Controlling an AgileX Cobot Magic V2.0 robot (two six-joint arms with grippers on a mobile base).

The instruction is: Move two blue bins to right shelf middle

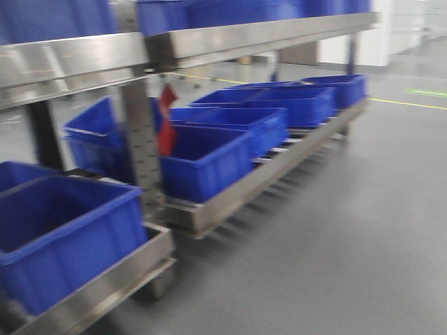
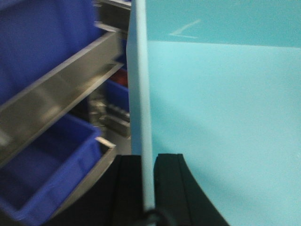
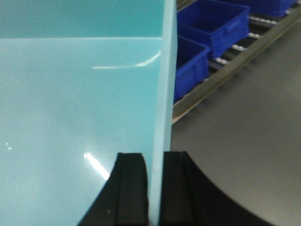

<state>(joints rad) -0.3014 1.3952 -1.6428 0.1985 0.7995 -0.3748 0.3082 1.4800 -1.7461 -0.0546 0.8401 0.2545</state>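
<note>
A light blue bin fills both wrist views. My left gripper is shut on its thin left wall, one black finger on each side, with the bin's inside to the right. My right gripper is shut on the opposite wall, with the bin's inside to the left. Neither gripper nor this bin shows in the front view. There, a steel shelf runs right, with dark blue bins on its low level and more on top.
A steel upright with a red tag splits the shelving into a left and a right bay. Another dark blue bin sits low at the left. Grey floor lies open to the right, crossed by a yellow line.
</note>
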